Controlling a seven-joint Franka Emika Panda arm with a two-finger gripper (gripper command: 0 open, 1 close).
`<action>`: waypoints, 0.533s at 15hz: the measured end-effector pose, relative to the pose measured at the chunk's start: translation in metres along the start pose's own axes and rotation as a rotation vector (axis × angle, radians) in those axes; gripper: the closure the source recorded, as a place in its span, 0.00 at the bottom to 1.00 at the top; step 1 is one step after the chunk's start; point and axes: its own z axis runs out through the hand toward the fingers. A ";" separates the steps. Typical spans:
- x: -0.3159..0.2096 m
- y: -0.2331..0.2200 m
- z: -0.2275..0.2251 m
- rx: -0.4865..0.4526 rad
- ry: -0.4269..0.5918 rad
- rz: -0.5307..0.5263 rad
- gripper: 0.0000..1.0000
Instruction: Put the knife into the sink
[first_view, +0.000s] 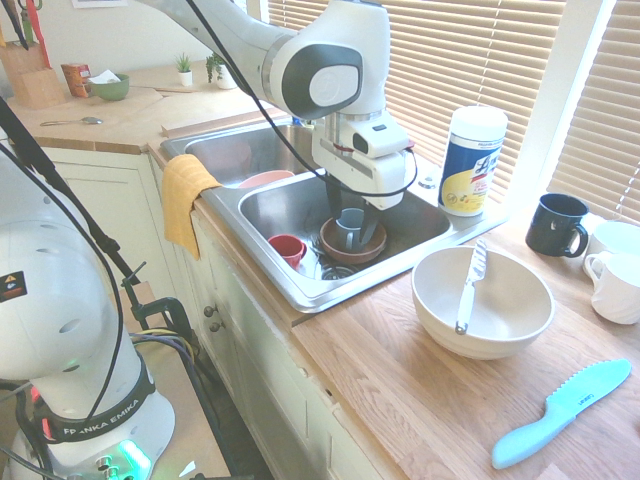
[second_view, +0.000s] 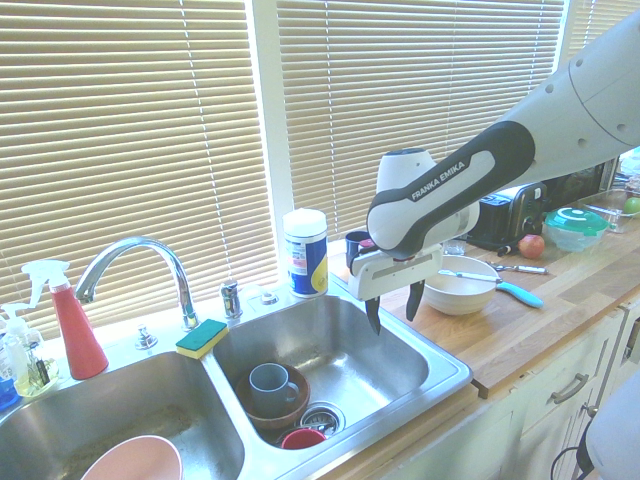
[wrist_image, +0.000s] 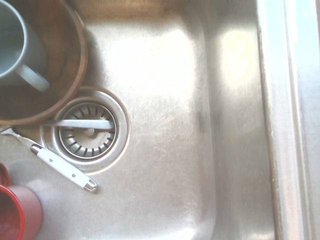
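In the first exterior view, the knife (first_view: 468, 288) is lying in the cream bowl (first_view: 445, 330) on the counter (first_view: 400, 390), beside the sink (first_view: 290, 205). In the second, the jaws are hanging released and empty above the sink. The wrist view is showing the drain (wrist_image: 87, 132).

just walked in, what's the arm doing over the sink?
The gripper hangs open and empty above the sink, pointing down over the basin nearer the counter. The knife lies untouched in the cream bowl on the wooden counter beside the sink, so it has not been picked up yet.
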 end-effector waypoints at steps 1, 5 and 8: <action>0.000 0.000 0.000 -0.001 -0.001 0.001 0.00; 0.007 0.001 -0.021 0.006 0.001 -0.085 0.00; 0.044 0.020 -0.069 0.003 -0.011 -0.267 0.00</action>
